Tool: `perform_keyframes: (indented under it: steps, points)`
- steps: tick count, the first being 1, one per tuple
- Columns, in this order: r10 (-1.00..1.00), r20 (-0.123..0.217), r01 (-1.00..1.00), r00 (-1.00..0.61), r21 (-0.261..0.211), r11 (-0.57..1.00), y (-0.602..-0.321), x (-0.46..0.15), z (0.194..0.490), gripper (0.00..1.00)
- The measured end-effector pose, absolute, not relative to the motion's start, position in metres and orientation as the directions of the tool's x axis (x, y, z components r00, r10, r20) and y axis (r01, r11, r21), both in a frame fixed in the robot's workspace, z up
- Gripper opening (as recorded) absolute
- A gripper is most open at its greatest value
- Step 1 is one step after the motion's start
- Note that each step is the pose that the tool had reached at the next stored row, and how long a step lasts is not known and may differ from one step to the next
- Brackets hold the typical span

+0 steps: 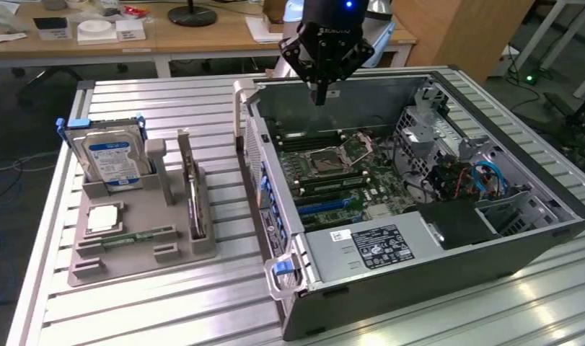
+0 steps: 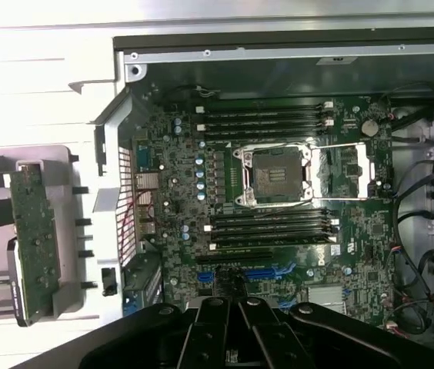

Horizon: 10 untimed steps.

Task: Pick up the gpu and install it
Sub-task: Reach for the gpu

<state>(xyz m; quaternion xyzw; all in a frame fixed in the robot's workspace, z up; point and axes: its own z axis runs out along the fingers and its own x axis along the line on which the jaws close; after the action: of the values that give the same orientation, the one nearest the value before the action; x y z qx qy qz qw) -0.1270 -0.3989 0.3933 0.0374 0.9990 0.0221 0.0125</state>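
Tool (image 1: 320, 97) hangs over the open PC case (image 1: 446, 263), above the motherboard. Fingers pressed together, nothing between them.

Gpu (image 1: 191, 184) isn't in the case. It stands on edge in a slot of the grey holder (image 1: 167, 254) on the bench (image 1: 157, 101), to the exterior view's left of the case and well apart from the tool, untouched. Same holder also has:
- hard drive (image 1: 114, 155) w/ blue-white label, upright, further to the exterior view's left, so the gpu sits btwn drive and case
- memory stick (image 1: 138, 236), lying flat along the holder's front
- square chip (image 1: 102, 218), flat, just beside the stick

Inside the case the motherboard (image 1: 340, 180) is bare to see. In the wrist view, CPU socket (image 2: 271, 173) sits mid-board w/ rows of dark memory slots on two sides, and blue card slots (image 2: 267, 270) lie close under the tool's fingers (image 2: 211, 327).
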Motion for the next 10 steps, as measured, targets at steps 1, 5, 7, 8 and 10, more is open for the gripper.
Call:
perform_keyframes:
  steps: [1,5,7,8,10]
  points:
    - [0.075,-0.023,0.074,-0.997,0.045,0.996,-0.399,-0.129,0.393,0.10]
    - [0.075,-0.023,0.074,-0.997,0.045,0.996,-0.399,-0.140,0.393,0.10]
    - [0.075,-0.023,0.074,-0.997,0.045,0.996,-0.399,-0.146,0.393,0.10]
    - [0.075,-0.023,0.074,-0.997,0.045,0.996,-0.399,-0.150,0.393,0.10]
    - [0.075,-0.023,0.074,-0.997,0.045,0.996,-0.399,-0.157,0.393,0.10]
